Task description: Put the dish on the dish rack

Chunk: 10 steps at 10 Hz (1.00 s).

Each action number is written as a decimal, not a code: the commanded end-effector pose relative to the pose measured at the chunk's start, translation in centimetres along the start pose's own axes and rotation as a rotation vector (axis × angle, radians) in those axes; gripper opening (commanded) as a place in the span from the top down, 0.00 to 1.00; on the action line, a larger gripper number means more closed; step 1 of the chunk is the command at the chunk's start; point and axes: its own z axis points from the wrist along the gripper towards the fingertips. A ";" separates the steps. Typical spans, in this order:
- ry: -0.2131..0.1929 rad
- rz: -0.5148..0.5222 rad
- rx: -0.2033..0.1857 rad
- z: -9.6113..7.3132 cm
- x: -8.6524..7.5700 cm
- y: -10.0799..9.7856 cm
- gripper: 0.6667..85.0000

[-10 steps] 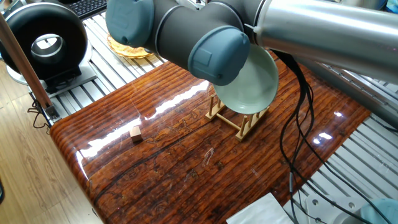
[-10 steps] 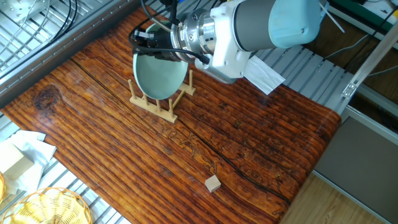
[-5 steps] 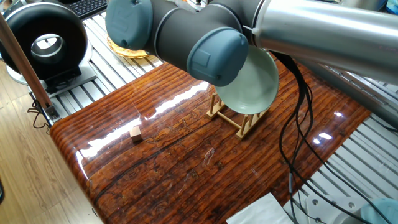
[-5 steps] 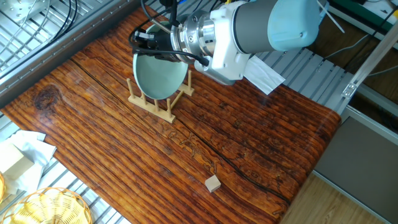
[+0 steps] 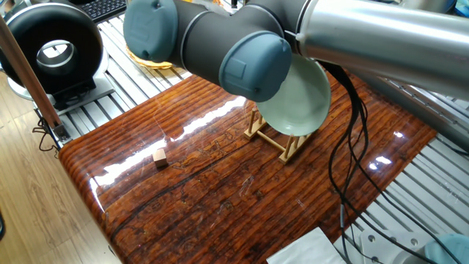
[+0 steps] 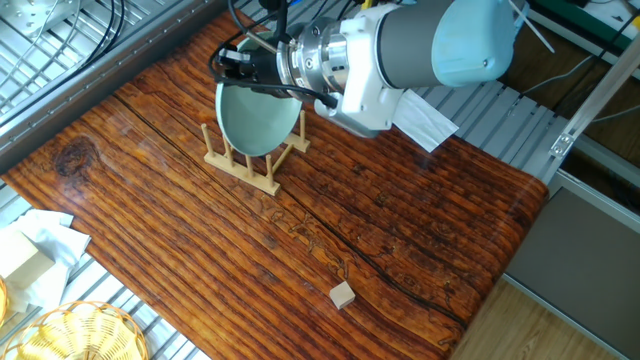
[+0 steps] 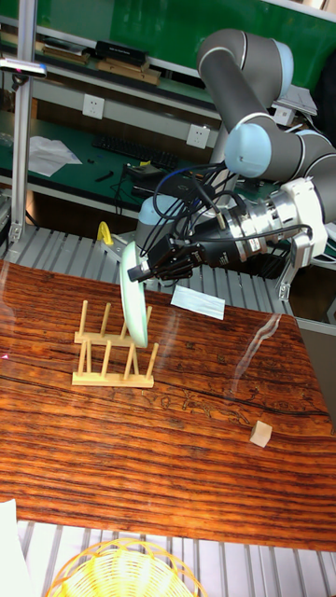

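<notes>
While it stands on edge, the round, shallow, pale mint-green glossy dish (image 7: 134,294) shows its thin side in the tall fixed view, leaning a bit. In the other fixed view its smooth underside (image 6: 258,120) faces the camera, and in one fixed view you see the concave inside with a raised rim (image 5: 299,103).

Its lower edge sits down among the upright pegs of the small light-wood dish rack (image 7: 112,358), 2 parallel rails joined by crossbars. I can't tell if the rim is actually resting on the rails. The rack sits on the dark, glossy, strongly grained wooden tabletop (image 6: 400,230), toward its back edge in the tall fixed view.

The black two-finger gripper (image 7: 140,268) is pinching the dish at its top rim, with cables looping off the silver wrist behind it.

Other stuff: a tiny plain wooden cube (image 6: 343,294) sits alone on the tabletop, well away from the rack. A woven yellow wicker basket (image 7: 124,569) sits just off the front edge on the ribbed metal frame, and a white sheet of paper (image 7: 197,301) lies beyond the back edge.
</notes>
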 end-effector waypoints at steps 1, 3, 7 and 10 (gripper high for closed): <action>-0.015 0.002 -0.021 0.3 -0.5 0.8 1.00; -0.025 0.000 -0.022 0.5 -0.9 1.1 1.00; -0.028 -0.005 -0.023 0.6 -1.0 1.2 1.00; -0.026 -0.015 -0.019 0.6 -1.0 1.1 1.00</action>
